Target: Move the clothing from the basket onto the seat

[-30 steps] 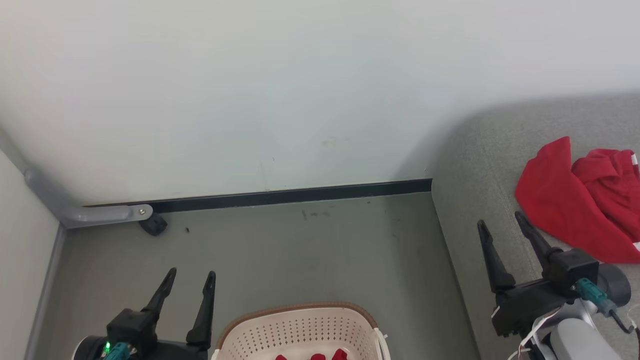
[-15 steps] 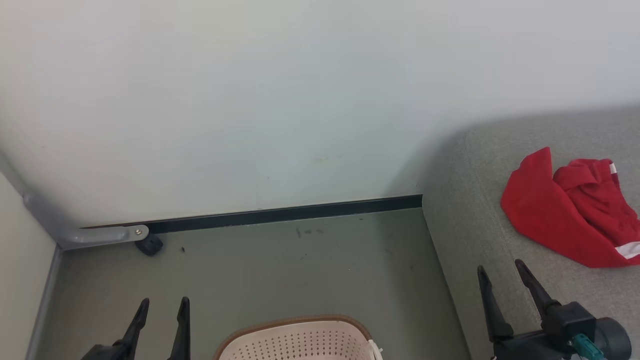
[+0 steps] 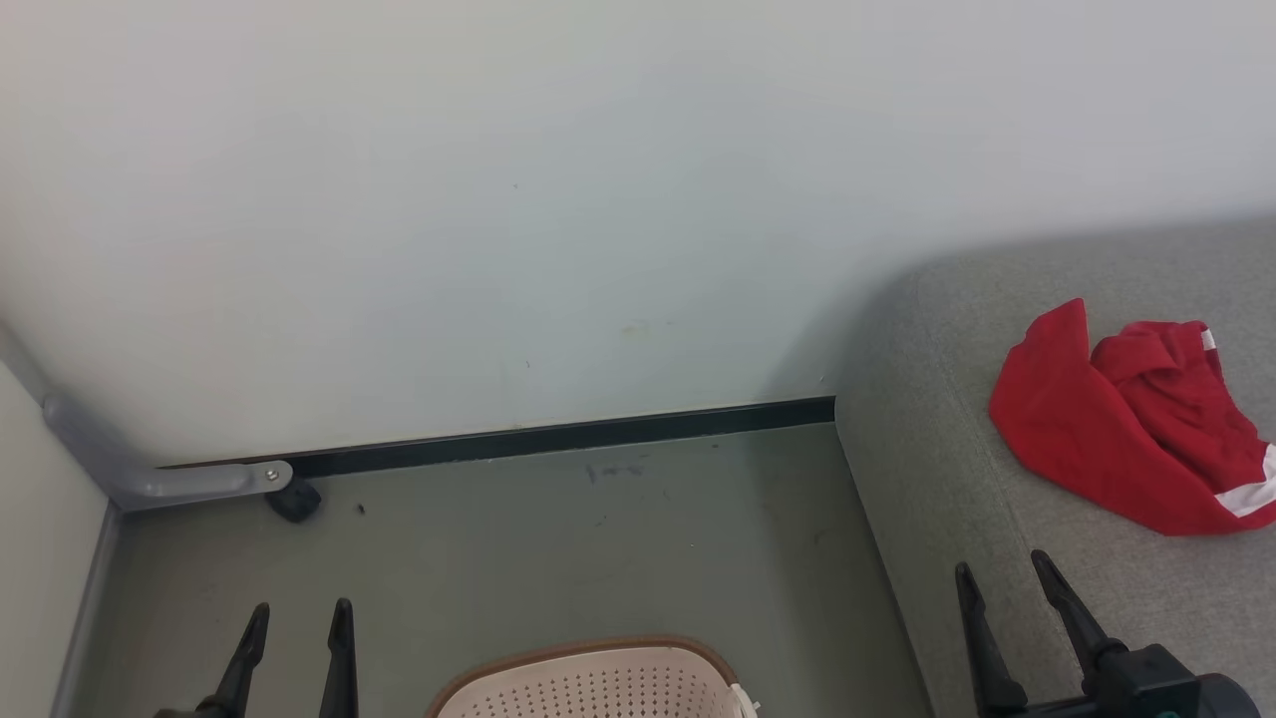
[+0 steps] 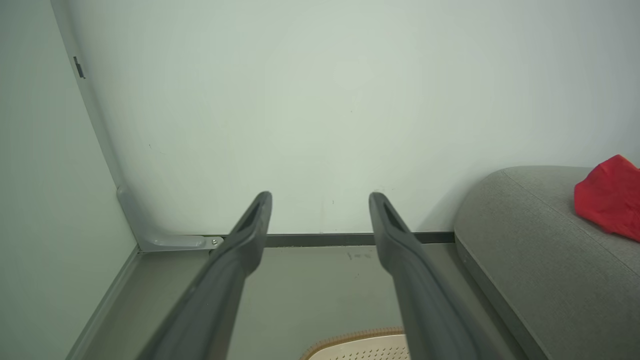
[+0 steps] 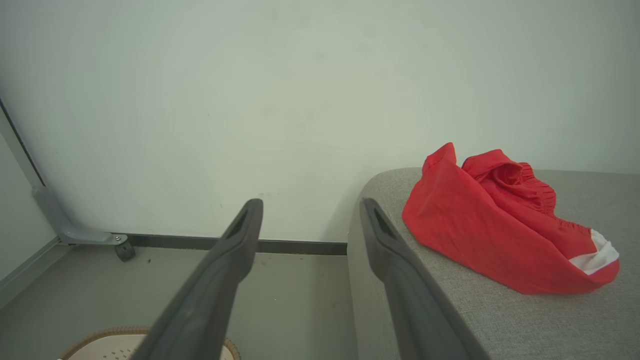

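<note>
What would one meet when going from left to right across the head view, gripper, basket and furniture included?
left gripper → basket → seat → clothing, which lies on the seat.

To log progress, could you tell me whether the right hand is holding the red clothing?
No, the right hand is open and empty, while the clothing lies apart from it on the seat.
</note>
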Tool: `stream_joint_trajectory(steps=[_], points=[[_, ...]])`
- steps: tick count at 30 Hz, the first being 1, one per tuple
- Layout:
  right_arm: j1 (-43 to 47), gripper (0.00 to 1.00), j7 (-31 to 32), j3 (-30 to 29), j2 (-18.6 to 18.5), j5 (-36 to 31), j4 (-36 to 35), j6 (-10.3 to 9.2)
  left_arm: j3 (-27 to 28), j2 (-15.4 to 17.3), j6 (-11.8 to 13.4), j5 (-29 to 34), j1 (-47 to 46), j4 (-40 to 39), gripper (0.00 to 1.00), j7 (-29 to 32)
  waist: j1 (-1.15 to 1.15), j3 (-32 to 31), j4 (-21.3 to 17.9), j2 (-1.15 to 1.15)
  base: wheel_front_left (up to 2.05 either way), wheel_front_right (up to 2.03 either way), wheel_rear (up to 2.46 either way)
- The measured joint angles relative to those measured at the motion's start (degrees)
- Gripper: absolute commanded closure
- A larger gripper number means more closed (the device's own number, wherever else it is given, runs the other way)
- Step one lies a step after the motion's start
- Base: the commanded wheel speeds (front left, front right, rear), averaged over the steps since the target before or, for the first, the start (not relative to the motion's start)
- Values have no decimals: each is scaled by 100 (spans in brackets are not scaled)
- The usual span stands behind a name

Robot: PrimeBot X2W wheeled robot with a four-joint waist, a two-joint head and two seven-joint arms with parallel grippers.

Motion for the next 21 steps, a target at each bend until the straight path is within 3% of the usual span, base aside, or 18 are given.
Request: stream_joint_trajectory(steps=[21], points=[[274, 0, 0, -25, 43, 0, -372, -51, 332, -197, 1, 260, 337, -210, 0, -1, 1, -12, 5, 0, 0, 0, 0]])
